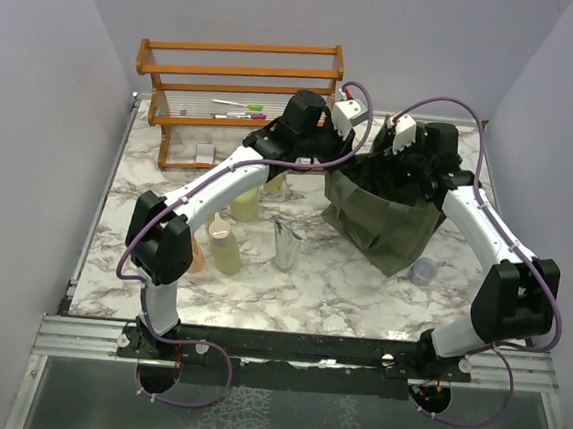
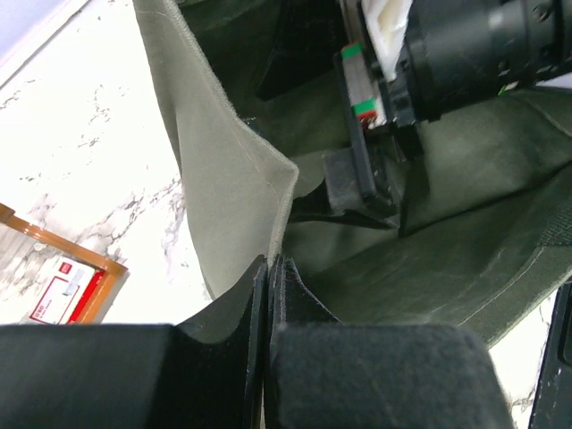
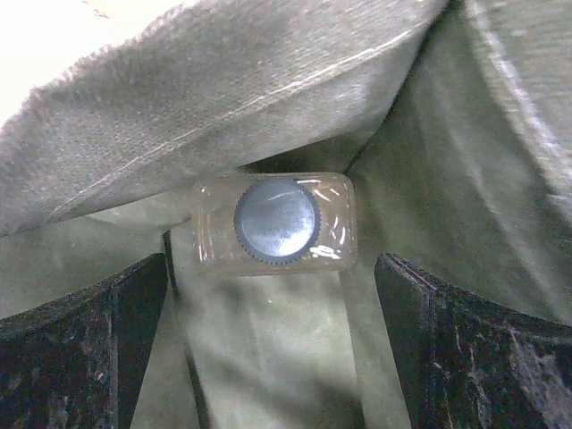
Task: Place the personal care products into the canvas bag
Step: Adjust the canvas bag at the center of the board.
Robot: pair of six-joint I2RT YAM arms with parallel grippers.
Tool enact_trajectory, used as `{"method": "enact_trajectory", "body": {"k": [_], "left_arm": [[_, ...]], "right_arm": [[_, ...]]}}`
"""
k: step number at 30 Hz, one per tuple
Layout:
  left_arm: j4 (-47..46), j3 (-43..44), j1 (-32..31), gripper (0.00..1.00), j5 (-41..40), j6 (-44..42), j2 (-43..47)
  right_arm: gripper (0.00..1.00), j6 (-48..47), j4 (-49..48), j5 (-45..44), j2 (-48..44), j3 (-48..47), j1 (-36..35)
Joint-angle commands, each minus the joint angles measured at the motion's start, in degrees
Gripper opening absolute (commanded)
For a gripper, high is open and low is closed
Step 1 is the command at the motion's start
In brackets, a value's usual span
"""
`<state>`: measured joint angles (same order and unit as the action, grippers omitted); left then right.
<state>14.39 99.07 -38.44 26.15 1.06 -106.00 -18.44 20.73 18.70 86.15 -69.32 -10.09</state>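
PINCERS: left pincer [image 2: 268,295] clamped on canvas bag [image 2: 232,179] rim; right pincer [image 3: 273,304] wide, inside bag | ITEM: blue-grey-capped bottle [image 3: 277,219] lies in bag, clear of both fingers | RISK: lifting right arm could snag floppy fabric, tipping bag | VIEWS: only right wrist shows that bottle; top view shows remaining bottles [image 1: 229,250] on tabletop [image 1: 341,285]

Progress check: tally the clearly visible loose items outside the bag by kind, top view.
Pale green bottles: 2
Beige bottle: 1
Silver tube: 1
Lavender jar: 1
Pens: 2
Total: 7; more may be hidden.
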Motion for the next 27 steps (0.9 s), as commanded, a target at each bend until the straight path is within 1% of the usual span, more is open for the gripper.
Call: {"method": "enact_trajectory", "body": {"k": [1, 6, 10, 18, 27], "left_arm": [[0.62, 3.4, 0.12, 0.0, -2.91, 2.12, -1.2], [1.53, 7.23, 0.12, 0.0, -3.86, 3.91, -2.78], [2.07, 10.67, 0.12, 0.0, -4.92, 4.65, -4.54], [3.55, 17.63, 0.25, 0.0, -8.29, 2.77, -8.49], [4.18, 22.73, 0.96, 0.0, -10.09, -0.17, -12.12]], "right_arm": [[1.0, 1.63, -2.56, -0.03, 3.11, -1.16, -0.43], [1.0, 2.39, -3.08, 0.74, 4.65, -2.32, -0.5], [1.0, 2.15, -2.72, 0.86, 3.49, -3.16, -0.55], [1.0, 1.48, 2.76, -0.46, -0.33, -7.36, -0.5], [1.0, 1.7, 7.52, -4.51, -2.42, -11.47, -0.42]]}}
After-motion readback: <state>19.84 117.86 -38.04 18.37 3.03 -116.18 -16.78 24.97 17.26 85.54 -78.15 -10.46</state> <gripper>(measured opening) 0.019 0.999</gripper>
